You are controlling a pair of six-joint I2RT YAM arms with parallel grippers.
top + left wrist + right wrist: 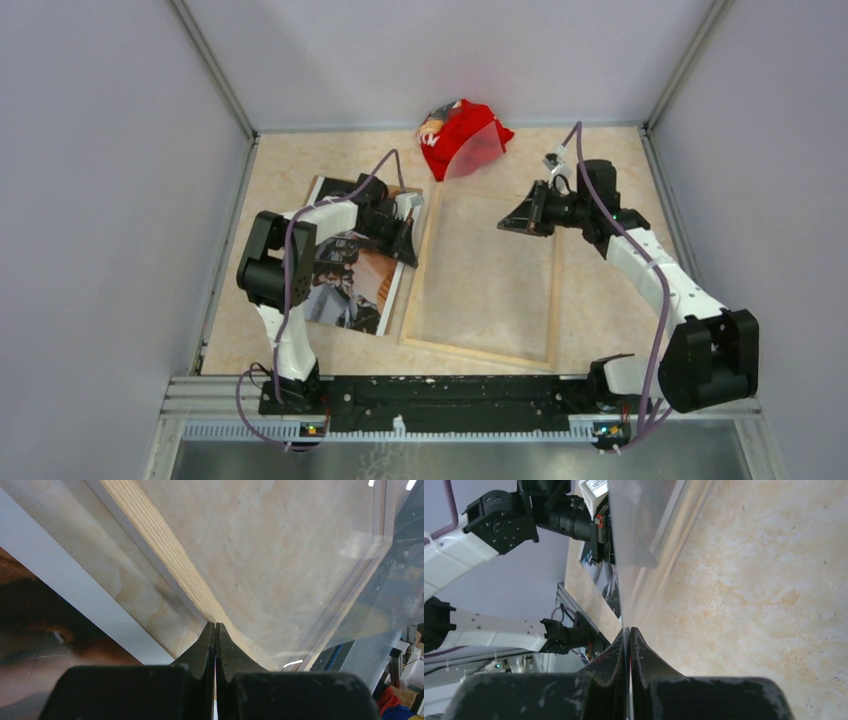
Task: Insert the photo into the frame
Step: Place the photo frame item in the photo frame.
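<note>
Table (600, 300), tan marbled: frame (480, 353) flat at centre of the top view, photo (360, 290) face up just left of it, a strip of bare table between.
Clear pane (634, 520) tilted up above the frame, one edge pinched in the right gripper (629, 630), jaws closed tight on it. Red bag (462, 138), upper centre. Left gripper (215, 627): fingers pressed together over the frame's left wood rail; whether they grip anything cannot be told.

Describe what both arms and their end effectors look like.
The left arm and right arm have white shells and black joint housings, each trailing a purple cable. The left end effector and right end effector have paired matte black tapered fingers.
</note>
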